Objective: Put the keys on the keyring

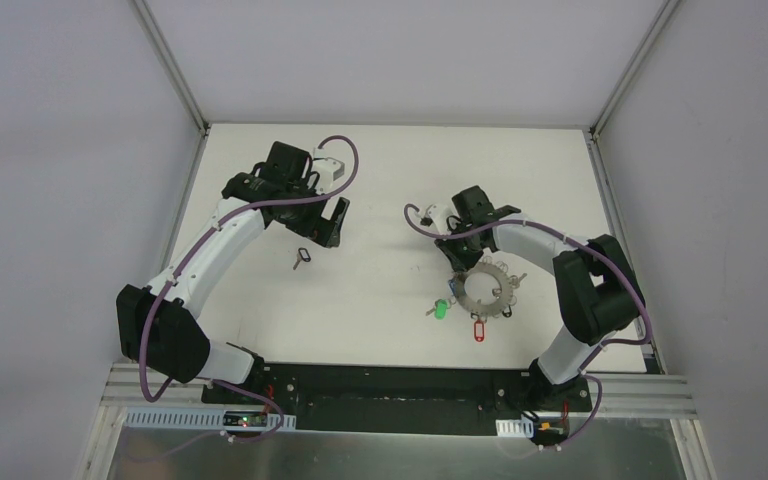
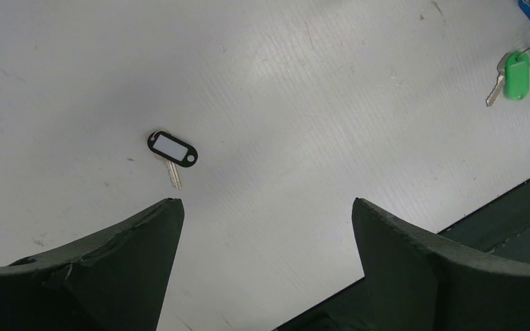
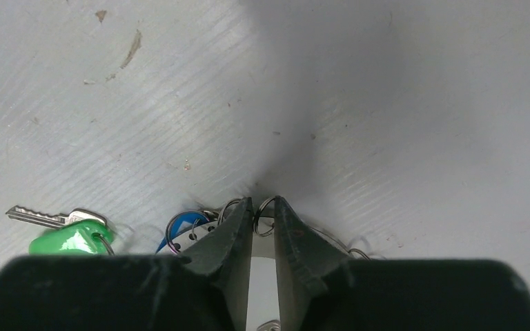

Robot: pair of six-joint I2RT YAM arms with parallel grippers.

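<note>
1. The left hand (image 2: 266, 207) is hanging fully open and empty above the loose black-tagged key (image 2: 172, 152), which is lying on the surface (image 2: 331, 103).
2. The keyring (image 1: 468, 292) is lying well apart, to the right.
3. The right hand (image 3: 263, 203) is showing only a slit between its fingers at the hoop; whether it is gripping cannot be told.
4. Risk: the thin wire is liable to slip out, shifting the hoop.

Much of the keyring is out of our sight

In the right wrist view the right gripper (image 3: 263, 202) covers most of the keyring (image 3: 337, 244). Its fingers (image 3: 231, 234) stand almost together, and we cannot tell if they pinch the wire, a small ring (image 3: 266, 207), or nothing. The blue tag (image 3: 181, 226) is half hidden there, and the edge of the left wrist view cuts it off. From above, the keys (image 1: 516, 279) on the hoop are too small for us to count.
</note>
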